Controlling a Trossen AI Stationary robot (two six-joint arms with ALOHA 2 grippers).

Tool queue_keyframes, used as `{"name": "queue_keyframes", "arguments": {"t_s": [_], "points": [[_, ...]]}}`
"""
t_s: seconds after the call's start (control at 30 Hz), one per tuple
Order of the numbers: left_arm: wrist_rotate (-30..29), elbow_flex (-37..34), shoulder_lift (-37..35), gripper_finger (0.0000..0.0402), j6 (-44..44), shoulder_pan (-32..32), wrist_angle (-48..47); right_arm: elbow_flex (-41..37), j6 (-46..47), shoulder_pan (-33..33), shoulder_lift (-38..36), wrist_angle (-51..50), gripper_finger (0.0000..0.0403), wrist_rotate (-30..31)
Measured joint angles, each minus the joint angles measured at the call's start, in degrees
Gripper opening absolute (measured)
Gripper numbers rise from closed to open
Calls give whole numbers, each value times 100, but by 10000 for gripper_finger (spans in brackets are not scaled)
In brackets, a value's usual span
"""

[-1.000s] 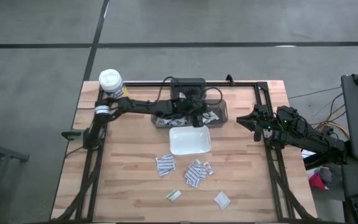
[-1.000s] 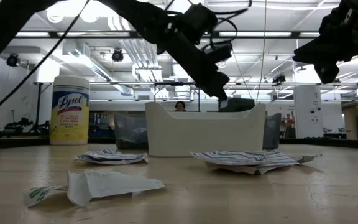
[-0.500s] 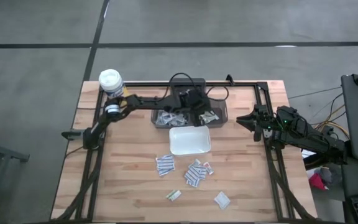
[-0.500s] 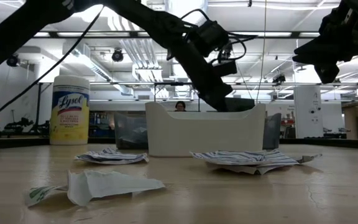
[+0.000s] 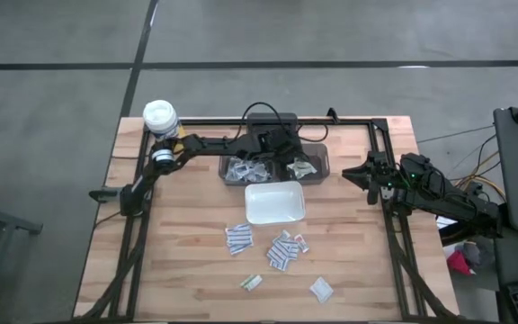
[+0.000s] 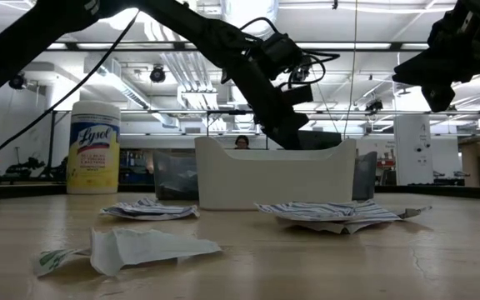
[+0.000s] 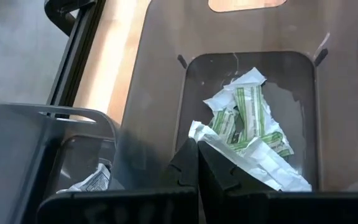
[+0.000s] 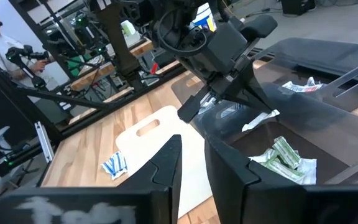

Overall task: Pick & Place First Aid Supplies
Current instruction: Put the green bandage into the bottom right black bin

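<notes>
My left gripper reaches into the grey bin at the table's far middle, shut on a white packet. Under it, in the bin's right compartment, lie greenish packets. More packets lie in the left compartment. Several first aid packets lie flat on the wood near the front. My right gripper stays at the table's right edge, open and holding nothing. My left gripper pinches the white packet by one end between its two shut fingertips. The fingers slant down toward the table's right side, inside the bin's walls. The packet trails from the tips over the greenish packets; I cannot tell whether its free end rests on them.
A white tray stands just in front of the bin. A yellow canister with a white lid stands at the far left corner. Black frame rails run along both sides and the far edge. Bare wood lies at the left and right front.
My left gripper has sunk lower into the grey bin, its fingers still shut.
</notes>
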Motion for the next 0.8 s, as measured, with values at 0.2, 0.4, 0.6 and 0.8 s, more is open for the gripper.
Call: {"name": "queue_keyframes", "arguments": {"t_s": [0.2,0.4,0.6,0.8], "points": [[17,-9,6,0,-1,13,-25,0,10,0,0,1,78,0],[341,-17,17,0,-46,24,-175,0,12,0,0,3,86,0],[602,-25,19,0,-159,48,-286,0,12,0,0,5,89,0],[694,-64,23,22,-246,78,-301,0,12,0,0,7,79,0]]}}
